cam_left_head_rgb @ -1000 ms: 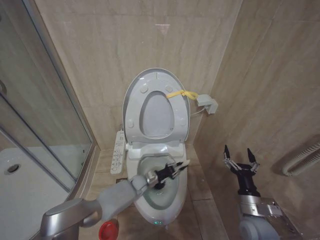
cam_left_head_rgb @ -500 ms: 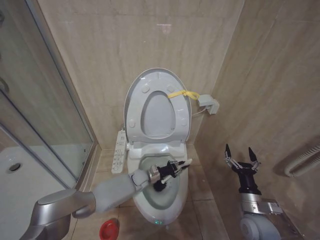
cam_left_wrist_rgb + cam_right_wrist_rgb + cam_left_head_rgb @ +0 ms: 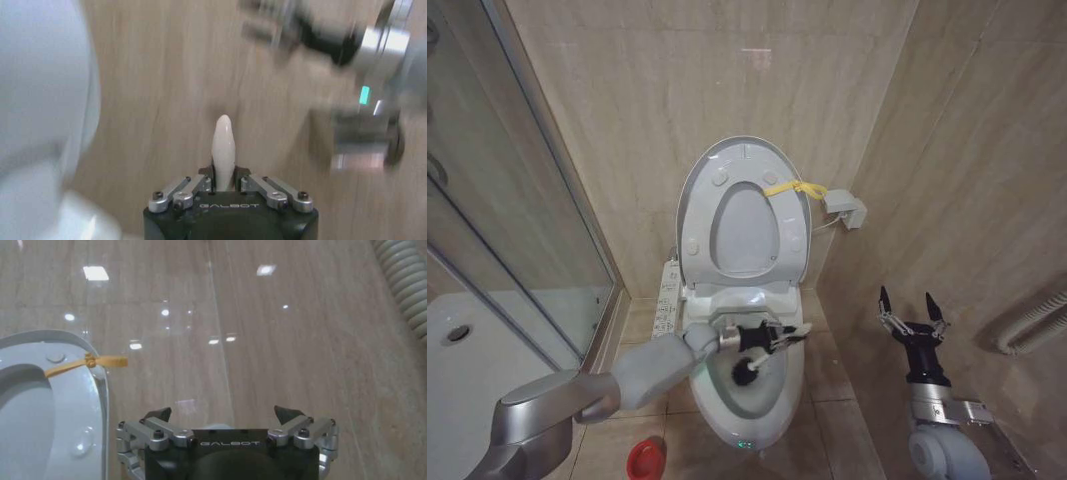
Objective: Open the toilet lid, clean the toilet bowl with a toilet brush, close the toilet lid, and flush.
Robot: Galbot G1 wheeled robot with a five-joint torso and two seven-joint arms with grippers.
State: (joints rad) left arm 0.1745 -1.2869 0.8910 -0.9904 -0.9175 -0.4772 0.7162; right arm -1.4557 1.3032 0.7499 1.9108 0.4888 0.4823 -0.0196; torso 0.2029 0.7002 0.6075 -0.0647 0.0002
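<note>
The toilet lid (image 3: 742, 160) stands raised against the wall with a yellow strap (image 3: 792, 187) on its edge, and the seat ring is raised in front of it. Below lies the open toilet bowl (image 3: 772, 415), a green light on its front. My left gripper (image 3: 762, 338) reaches over the bowl, shut on the toilet brush handle (image 3: 222, 142). The brush's black head (image 3: 747, 372) hangs down inside the bowl. My right gripper (image 3: 905, 312) waits open to the right of the toilet, fingers up. The right wrist view shows it open (image 3: 227, 415) beside the lid (image 3: 67, 405).
A red holder (image 3: 645, 458) sits on the floor front left of the toilet. The glass shower door (image 3: 517, 230) and white tray (image 3: 467, 370) close off the left. A control panel (image 3: 667, 290) sits left of the bowl; a ribbed hose (image 3: 1032, 325) runs along the right wall.
My left forearm has swung up toward the bowl's back-left rim, shifting the gripper slightly backward; the brush head stays in the bowl. The right arm has not moved.
</note>
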